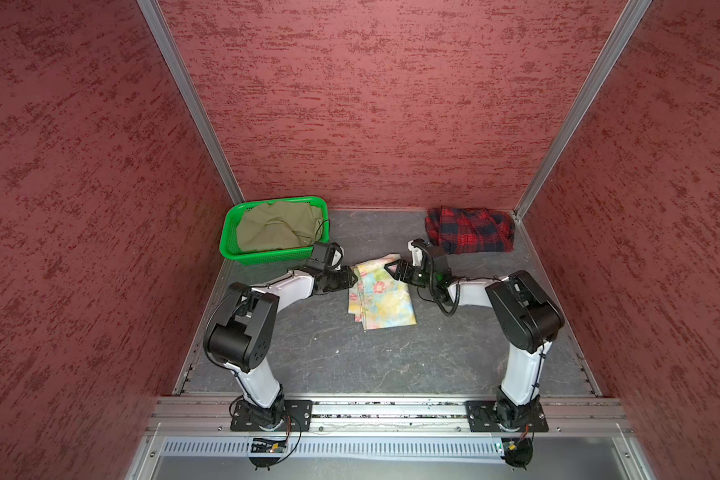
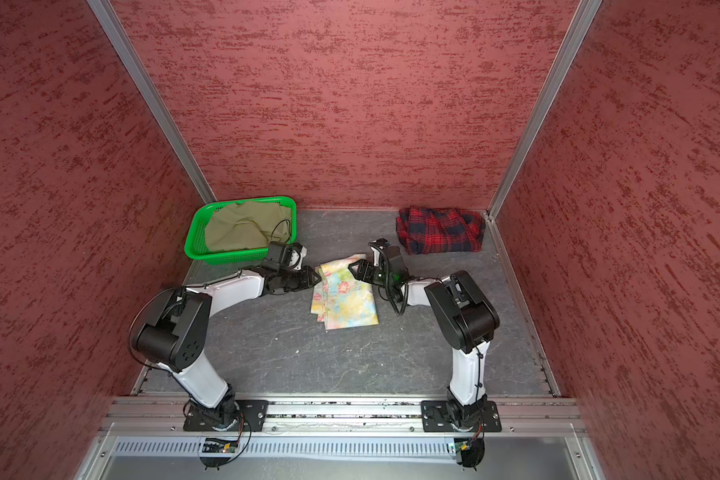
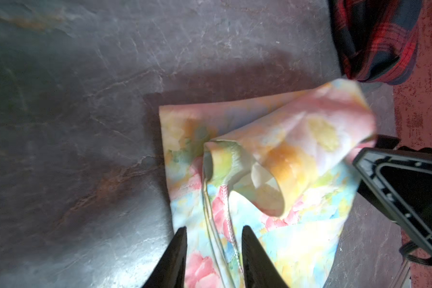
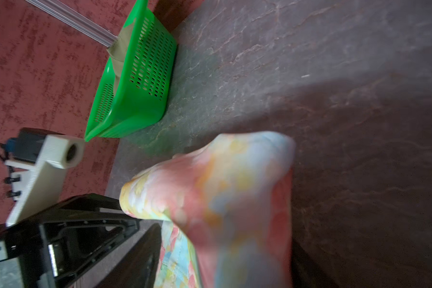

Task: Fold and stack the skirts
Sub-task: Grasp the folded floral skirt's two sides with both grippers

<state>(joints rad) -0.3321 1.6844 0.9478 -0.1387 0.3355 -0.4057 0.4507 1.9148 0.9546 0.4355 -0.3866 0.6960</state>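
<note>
The left gripper (image 3: 215, 228) sits low over the far left edge of the floral skirt (image 1: 381, 297). Its two black fingers stand apart with a stitched seam running between them, so the jaws are open and not pinching the cloth. The right gripper (image 1: 391, 267) faces it from the other side of the same far edge. A blurred, lifted lump of the fabric fills the right wrist view, and I cannot tell whether those jaws are clamping it or only touching it.

The two grippers probably meet at this end because each takes one corner of the far edge, so that the edge can be carried over evenly as a single fold.

The floral skirt lies mid-table between the arms as a rough rectangle in pastel yellow and blue with pink flowers. Its layered edges are stepped at the near left corner. Its far end curls up into a loose tube-like flap beside the right gripper, so this fold looks unfinished.

The red-and-navy plaid skirt (image 1: 470, 230) sits well apart in the far right corner as a loose bundle. It likely marks where the stack goes. The olive-khaki skirt (image 1: 277, 228) lies crumpled in the green perforated basket (image 1: 226, 237) at far left, apparently waiting its turn.
</note>
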